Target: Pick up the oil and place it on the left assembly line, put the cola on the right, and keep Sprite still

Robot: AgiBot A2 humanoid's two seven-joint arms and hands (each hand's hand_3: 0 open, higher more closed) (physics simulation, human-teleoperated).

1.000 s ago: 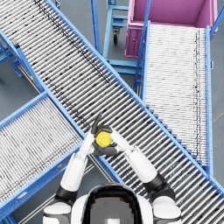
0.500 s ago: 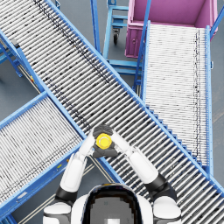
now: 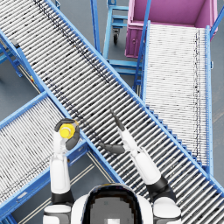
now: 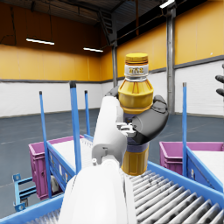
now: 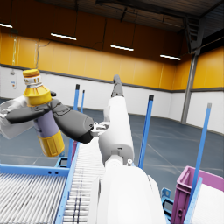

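Seen from the head, the grey steel left roller conveyor [image 3: 22, 148] with blue rails is running off toward 8 o'clock. Over its near end, at about 9 o'clock from the picture's middle, the left hand [image 3: 72, 141] is clamping its dark fingers around the amber plastic oil bottle [image 3: 66, 131] with the yellow cap. The cap is facing straight up at the camera.

In the left wrist view the left hand [image 4: 148, 122] is wrapping the oil bottle [image 4: 135, 94] around its labelled waist. The bottle is standing upright, with shoulder and cap showing above the fingers and the base showing below them, in front of the rollers.

The long grey middle roller conveyor [image 3: 87, 74] is crossing the head view from 11 o'clock down to 5 o'clock. Above it, the right hand [image 3: 121, 141] is holding nothing and its fingers are spreading apart: one is pointing toward 11 o'clock and the thumb toward 9 o'clock. The bottle is lying at 9 o'clock from this hand, well apart from it.

In the right wrist view the right hand [image 5: 114, 109] is likewise showing splayed fingers, with the oil bottle [image 5: 43, 118] in the other hand's grip beyond it.

The grey right roller conveyor [image 3: 175, 83] is stretching toward 12 o'clock, and the magenta plastic bin [image 3: 175, 11] is sitting at its far end, at 1 o'clock.
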